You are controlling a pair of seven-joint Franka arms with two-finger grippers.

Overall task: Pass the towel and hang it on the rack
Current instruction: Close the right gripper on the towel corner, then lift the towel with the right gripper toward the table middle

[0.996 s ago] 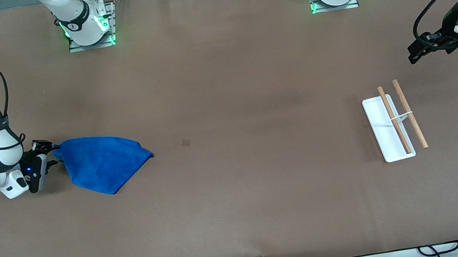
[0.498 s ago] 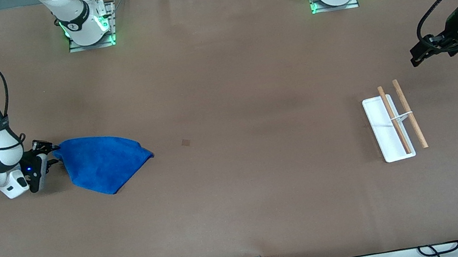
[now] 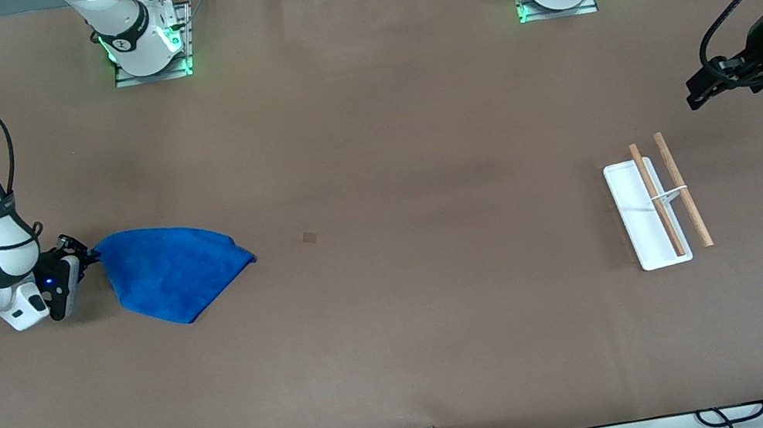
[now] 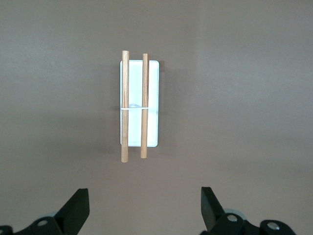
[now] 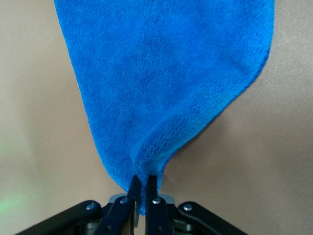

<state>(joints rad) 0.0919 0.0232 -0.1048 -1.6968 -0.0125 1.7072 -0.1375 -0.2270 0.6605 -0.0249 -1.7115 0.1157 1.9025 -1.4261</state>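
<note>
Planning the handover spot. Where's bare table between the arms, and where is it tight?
Bare: the whole middle stretch between the towel and the rack, and the strip nearer the camera. Tight: right gripper shut on the towel's corner; left gripper open, up by the rack.

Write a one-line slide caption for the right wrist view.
Right gripper shut on a bunched corner of the blue towel, which spreads out over the brown table.

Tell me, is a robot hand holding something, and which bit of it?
Yes. The right gripper pinches the blue towel by one bunched corner, at the right arm's end of the table. The left gripper is open and holds nothing.
</note>
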